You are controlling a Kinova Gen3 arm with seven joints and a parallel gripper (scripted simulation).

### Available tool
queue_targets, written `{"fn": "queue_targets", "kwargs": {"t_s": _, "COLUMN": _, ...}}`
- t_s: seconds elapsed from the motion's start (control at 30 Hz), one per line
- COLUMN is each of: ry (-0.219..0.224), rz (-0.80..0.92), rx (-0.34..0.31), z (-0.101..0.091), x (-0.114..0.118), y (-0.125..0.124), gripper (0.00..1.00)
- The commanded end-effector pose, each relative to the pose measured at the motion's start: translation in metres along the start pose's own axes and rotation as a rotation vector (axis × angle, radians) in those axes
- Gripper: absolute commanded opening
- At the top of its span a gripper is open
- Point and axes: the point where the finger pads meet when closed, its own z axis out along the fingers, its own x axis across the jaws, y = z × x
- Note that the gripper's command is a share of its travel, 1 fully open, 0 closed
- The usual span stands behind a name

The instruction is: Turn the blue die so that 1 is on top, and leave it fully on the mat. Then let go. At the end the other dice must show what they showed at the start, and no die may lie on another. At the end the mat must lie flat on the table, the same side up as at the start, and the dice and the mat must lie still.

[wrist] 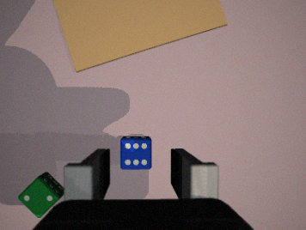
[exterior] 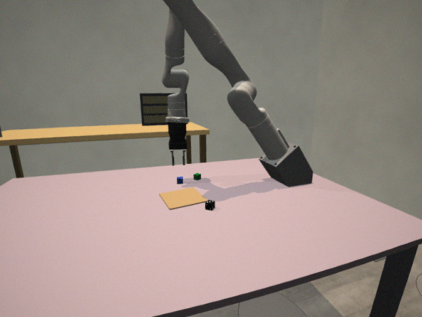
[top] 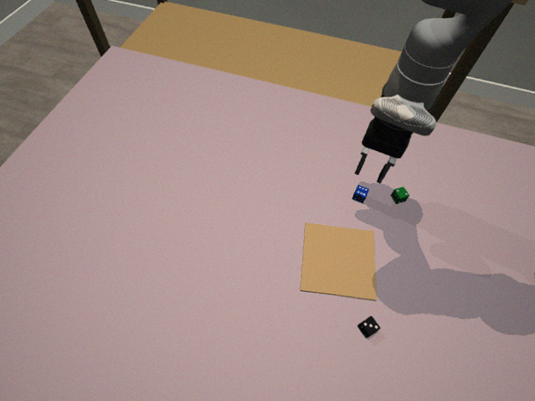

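Observation:
The blue die (top: 360,193) lies on the pink table, off the mat, with six on top; it also shows in the exterior view (exterior: 180,180) and the wrist view (wrist: 136,152). The tan mat (top: 340,260) lies flat a little nearer the front, apart from the die, and shows in the other views too (exterior: 182,197) (wrist: 137,30). My gripper (top: 371,169) hangs above the blue die, fingers pointing down, open and empty. In the wrist view the die sits between the two fingers, well below them.
A green die (top: 399,194) (wrist: 41,194) lies just right of the blue one, close to one finger. A black die (top: 368,327) showing three lies in front of the mat. The arm's base (exterior: 286,169) stands at the table's far right. A wooden side table (exterior: 96,131) stands behind.

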Motion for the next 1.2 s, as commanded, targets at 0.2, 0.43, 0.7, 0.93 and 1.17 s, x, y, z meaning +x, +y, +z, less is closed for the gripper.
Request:
{"fn": "queue_targets", "kwargs": {"t_s": 0.2, "ry": -0.004, "rz": 0.001, "rx": 0.004, "z": 0.01, "x": -0.002, "y": -0.001, "gripper": 0.79}}
{"fn": "queue_targets", "kwargs": {"t_s": 0.43, "ry": -0.004, "rz": 0.001, "rx": 0.004, "z": 0.022, "x": -0.002, "y": -0.001, "gripper": 0.79}}
{"fn": "queue_targets", "kwargs": {"t_s": 0.7, "ry": -0.004, "rz": 0.001, "rx": 0.004, "z": 0.032, "x": -0.002, "y": -0.001, "gripper": 0.79}}
{"fn": "queue_targets", "kwargs": {"t_s": 0.93, "ry": -0.004, "rz": 0.001, "rx": 0.004, "z": 0.041, "x": -0.003, "y": -0.001, "gripper": 0.79}}
{"fn": "queue_targets", "kwargs": {"t_s": 1.17, "ry": -0.004, "rz": 0.001, "rx": 0.004, "z": 0.045, "x": -0.003, "y": -0.001, "gripper": 0.79}}
